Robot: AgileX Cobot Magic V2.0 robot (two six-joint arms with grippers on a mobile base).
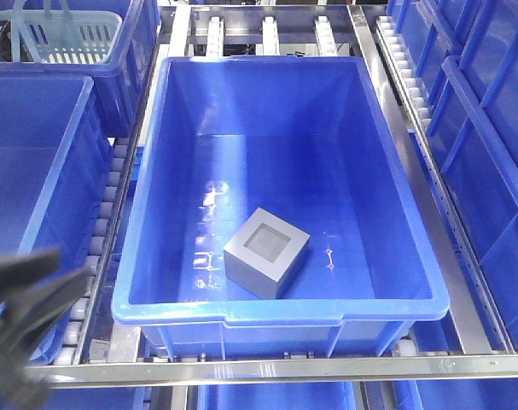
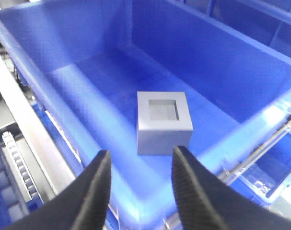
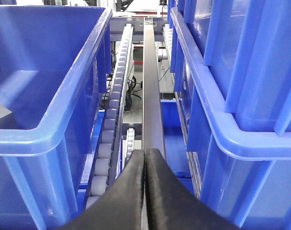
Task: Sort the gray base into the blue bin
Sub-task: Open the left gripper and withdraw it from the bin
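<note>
The gray base (image 1: 266, 250) is a light-gray cube with its square recess facing up. It rests on the floor of the blue bin (image 1: 173, 111), near the bin's front wall. In the left wrist view the gray base (image 2: 163, 122) sits inside the blue bin (image 2: 250, 62), just beyond my left gripper (image 2: 140, 160), which is open and empty above the bin's near rim. The left gripper also shows blurred at the lower left of the front view (image 1: 24, 295). My right gripper (image 3: 145, 155) is shut and empty, over the metal rail between bins.
More blue bins stand to the left (image 1: 37, 171) and right (image 1: 489, 154). A pale teal slotted basket (image 1: 66, 34) sits at the back left. Roller tracks (image 3: 109, 129) and a metal rail (image 3: 152, 96) run between the bins. A metal bar (image 1: 284, 367) crosses the front.
</note>
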